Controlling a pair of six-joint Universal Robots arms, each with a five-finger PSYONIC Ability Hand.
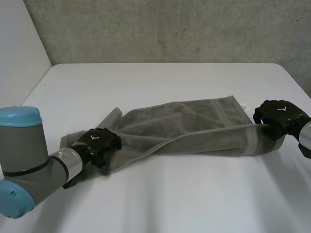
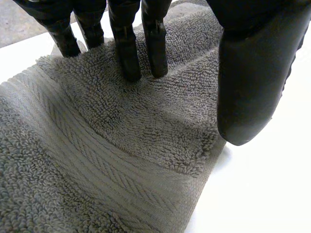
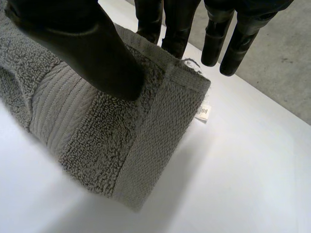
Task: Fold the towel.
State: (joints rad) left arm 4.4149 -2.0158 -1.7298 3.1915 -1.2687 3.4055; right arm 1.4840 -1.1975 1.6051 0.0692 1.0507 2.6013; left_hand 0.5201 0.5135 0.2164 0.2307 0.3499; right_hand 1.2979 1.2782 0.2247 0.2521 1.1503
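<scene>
- Across the middle of the worktop (image 1: pixel 170 77), from its near-left part out to its right edge: one grey terry towel (image 1: pixel 194 124) with a woven border band. It lay twisted along its length, not flat.
- Left hand (image 1: pixel 97 143): set on the towel's left end, at a corner by the border band. Its fingers (image 2: pixel 129 58) slanted down with tips sunk in the pile. Its thumb (image 2: pixel 250 87) stood off beside the cloth's edge, over bare worktop. The hand was pressing and released, with no cloth clasped.
- Right hand (image 1: pixel 279 116): close to the right edge, clenched on the towel's right corner. The thumb lay on one face and two fingers went behind the hem. The corner was held off the surface, with shadow beneath it. A white label (image 3: pixel 204 112) hung from the hem just beside the grasp.
- Hazard, judged: the left end was only pinned, so a pull from the right hand could drag it along the smooth surface and lose the alignment.
- Hazard, judged: the twist, if not shaken out, would likely be folded in and leave crooked edges.
- Hazard, judged: the corner pinch was narrow, and heavy terry could slip from it.
- Surface: white, smooth and matt, giving the cloth little grip.
- Room: a rough grey wall (image 1: pixel 170 29) stood behind the far edge, with a paler panel (image 1: pixel 19 39) by the far-left corner.
</scene>
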